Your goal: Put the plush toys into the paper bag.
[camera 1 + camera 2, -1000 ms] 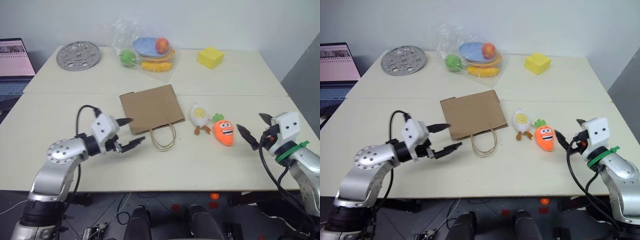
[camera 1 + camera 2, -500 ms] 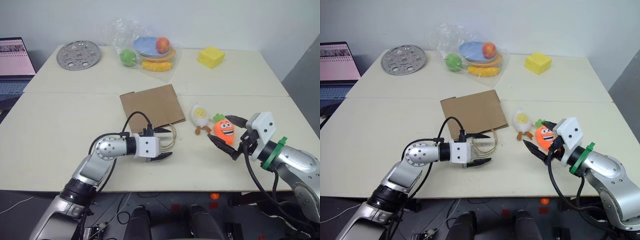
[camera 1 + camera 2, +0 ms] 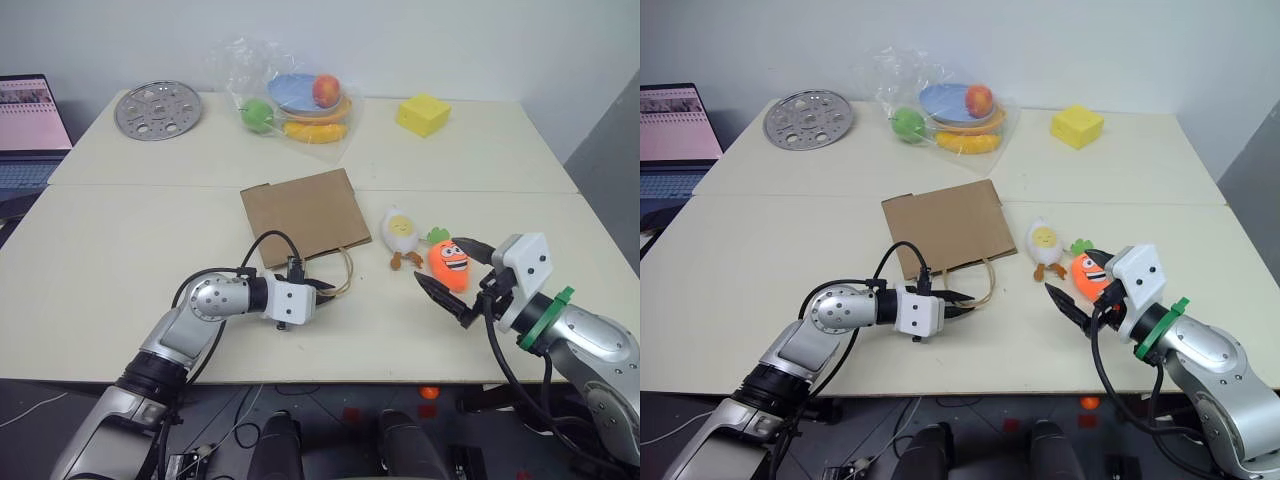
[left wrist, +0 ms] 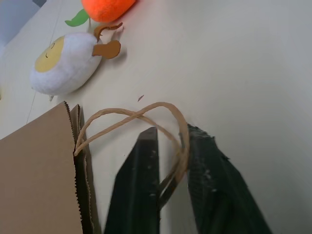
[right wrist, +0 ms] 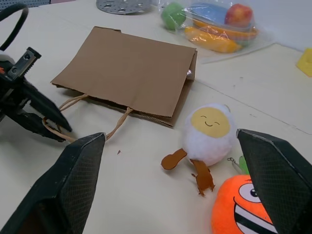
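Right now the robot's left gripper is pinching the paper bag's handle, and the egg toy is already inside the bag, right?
Not quite. The left gripper is shut on the paper bag's cord handle, but the egg toy is not inside. The left eye view shows it lying on the table beside the flat paper bag, next to the carrot toy.

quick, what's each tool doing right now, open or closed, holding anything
Left tool: shut on the paper bag's handle.
Right tool: open, holding nothing, next to the carrot toy.
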`<state>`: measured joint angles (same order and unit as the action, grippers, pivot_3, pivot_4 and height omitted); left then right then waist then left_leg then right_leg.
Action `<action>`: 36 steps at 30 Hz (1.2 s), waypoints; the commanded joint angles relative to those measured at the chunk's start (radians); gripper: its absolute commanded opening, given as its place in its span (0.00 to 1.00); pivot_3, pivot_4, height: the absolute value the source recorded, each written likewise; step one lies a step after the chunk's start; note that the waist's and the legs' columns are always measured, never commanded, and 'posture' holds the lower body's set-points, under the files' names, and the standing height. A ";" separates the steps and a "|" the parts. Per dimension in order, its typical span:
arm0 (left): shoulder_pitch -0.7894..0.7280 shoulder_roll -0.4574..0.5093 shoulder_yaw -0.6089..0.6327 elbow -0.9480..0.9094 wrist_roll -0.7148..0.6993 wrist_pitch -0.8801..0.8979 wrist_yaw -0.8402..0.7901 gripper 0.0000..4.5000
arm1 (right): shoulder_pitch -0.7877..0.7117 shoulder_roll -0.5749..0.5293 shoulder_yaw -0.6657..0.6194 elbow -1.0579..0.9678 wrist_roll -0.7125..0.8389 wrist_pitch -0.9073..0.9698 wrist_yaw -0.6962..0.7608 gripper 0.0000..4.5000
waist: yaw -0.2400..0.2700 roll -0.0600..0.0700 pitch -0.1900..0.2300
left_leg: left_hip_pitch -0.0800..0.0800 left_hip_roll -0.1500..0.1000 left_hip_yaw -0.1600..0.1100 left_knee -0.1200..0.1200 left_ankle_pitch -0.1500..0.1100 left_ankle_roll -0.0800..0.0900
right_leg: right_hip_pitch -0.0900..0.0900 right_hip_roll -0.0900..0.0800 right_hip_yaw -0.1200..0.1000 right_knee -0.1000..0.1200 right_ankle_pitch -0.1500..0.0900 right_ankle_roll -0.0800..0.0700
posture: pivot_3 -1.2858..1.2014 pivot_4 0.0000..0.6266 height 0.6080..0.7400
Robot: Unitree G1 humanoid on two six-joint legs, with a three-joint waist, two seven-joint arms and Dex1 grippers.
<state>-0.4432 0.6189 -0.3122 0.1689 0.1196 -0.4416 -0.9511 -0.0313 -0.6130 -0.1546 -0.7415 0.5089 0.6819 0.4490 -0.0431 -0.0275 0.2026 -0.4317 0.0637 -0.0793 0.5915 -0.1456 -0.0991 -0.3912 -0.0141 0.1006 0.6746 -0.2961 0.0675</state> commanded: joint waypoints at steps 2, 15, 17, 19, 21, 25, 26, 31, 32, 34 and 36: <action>-0.006 -0.006 0.028 -0.048 -0.064 -0.005 -0.010 0.01 | -0.058 -0.003 -0.017 -0.040 0.025 0.042 -0.030 1.00 | 0.000 0.000 0.000 | 0.000 0.000 0.000 0.000 0.000 0.000 | 0.000 0.000 0.000 0.000 0.000 0.000 | 0.52 0.24 1.00; -0.166 0.082 0.241 -0.110 -0.613 0.821 -0.243 0.01 | -0.131 -0.020 0.079 0.051 -0.016 0.023 0.021 1.00 | -0.010 0.000 0.000 | 0.000 0.000 -0.001 0.001 0.000 0.000 | 0.000 0.000 -0.001 0.003 0.000 0.000 | 0.52 0.24 1.00; -0.201 0.083 0.262 -0.093 -0.647 0.886 -0.260 0.01 | -0.147 -0.008 0.112 0.077 -0.039 0.003 0.025 1.00 | -0.012 0.000 0.000 | 0.000 0.000 -0.001 0.001 0.000 0.000 | 0.000 0.000 -0.001 0.002 0.000 0.000 | 0.52 0.24 1.00; -0.246 0.061 0.291 -0.067 -0.661 0.919 -0.229 0.01 | -0.197 0.046 0.173 0.142 -0.084 -0.017 -0.011 1.00 | -0.014 0.000 0.000 | 0.000 0.000 -0.001 0.001 0.000 0.000 | 0.000 0.001 -0.001 0.003 0.000 0.000 | 0.52 0.24 1.00; -0.278 0.042 0.316 -0.056 -0.676 0.950 -0.204 0.01 | -0.235 0.102 0.212 0.183 -0.101 -0.024 -0.032 1.00 | -0.014 0.000 0.000 | 0.000 0.000 -0.002 0.001 0.000 0.000 | -0.001 0.001 -0.002 0.003 0.002 0.004 | 0.52 0.24 1.00; -0.308 0.026 0.340 -0.060 -0.701 0.998 -0.197 0.00 | -0.295 0.222 0.291 0.278 -0.133 -0.056 -0.044 0.87 | -0.017 0.000 0.000 | 0.000 0.001 -0.002 0.001 0.000 0.000 | -0.002 0.002 -0.002 0.005 0.003 0.006 | 0.52 0.24 1.00; -0.309 0.026 0.339 -0.061 -0.697 0.998 -0.200 0.00 | -0.309 0.250 0.310 0.306 -0.148 -0.068 -0.052 0.78 | -0.017 0.000 0.000 | 0.000 0.001 -0.002 0.000 0.000 0.000 | -0.003 0.002 -0.002 0.005 0.003 0.006 | 0.52 0.24 1.00; -0.315 0.026 0.331 -0.073 -0.669 0.985 -0.206 0.00 | -0.403 0.386 0.412 0.505 -0.251 -0.147 -0.070 0.38 | -0.016 0.000 0.000 | -0.001 0.001 -0.003 -0.001 0.000 0.000 | -0.004 0.003 -0.002 0.006 0.003 0.006 | 0.52 0.24 1.00; -0.318 0.027 0.329 -0.077 -0.663 0.985 -0.200 0.00 | -0.426 0.416 0.433 0.576 -0.276 -0.188 -0.070 0.28 | -0.016 0.000 0.000 | -0.001 0.001 -0.003 -0.001 0.000 0.000 | -0.004 0.003 -0.002 0.006 0.003 0.006 | 0.52 0.24 1.00; -0.315 0.034 0.321 -0.099 -0.660 0.982 -0.211 0.00 | -0.478 0.489 0.425 0.701 -0.287 -0.242 -0.086 0.11 | -0.016 0.000 0.000 | -0.001 0.001 -0.003 -0.001 0.000 0.000 | -0.004 0.003 -0.002 0.006 0.003 0.006 | 0.52 0.24 1.00; -0.315 0.033 0.332 -0.116 -0.674 1.002 -0.201 0.00 | -0.533 0.529 0.432 0.794 -0.323 -0.291 -0.087 0.01 | -0.017 0.000 0.000 | -0.001 0.002 -0.003 -0.001 0.000 0.000 | -0.004 0.003 -0.002 0.006 0.003 0.006 | 0.52 0.24 1.00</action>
<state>-0.7376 0.6429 0.0041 0.0992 -0.5398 0.5533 -1.1493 -0.5256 -0.0979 0.2807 0.0212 0.2087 0.4534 0.3669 -0.0597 -0.0274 0.2028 -0.4326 0.0652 -0.0819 0.5908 -0.1455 -0.0991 -0.3954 -0.0111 0.0988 0.6804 -0.2926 0.0735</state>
